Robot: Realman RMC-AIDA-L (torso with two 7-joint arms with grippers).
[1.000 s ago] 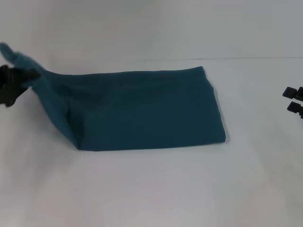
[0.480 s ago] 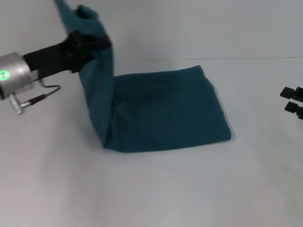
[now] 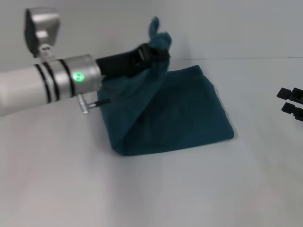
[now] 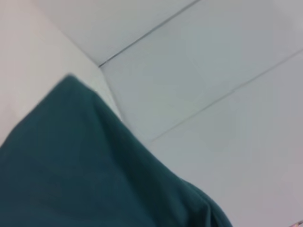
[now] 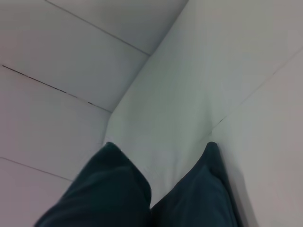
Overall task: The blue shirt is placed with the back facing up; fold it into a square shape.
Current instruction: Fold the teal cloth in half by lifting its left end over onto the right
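Teal cloth of the blue shirt (image 3: 175, 116) lies on the white surface (image 3: 156, 189), its left end pinched aloft by the left end effector (image 3: 154, 54), flat remainder stretching rightward; the right end effector (image 3: 292, 103) idles far right, spread.

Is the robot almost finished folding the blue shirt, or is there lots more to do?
Partway. The blue shirt already lies as a narrow folded band on the table, sleeves tucked away. Now the left gripper is shut on the shirt's left end, holding it raised above the middle of the band. That end is not yet laid down flat, so no square shows. The right gripper waits at the table's right edge, away from the cloth.
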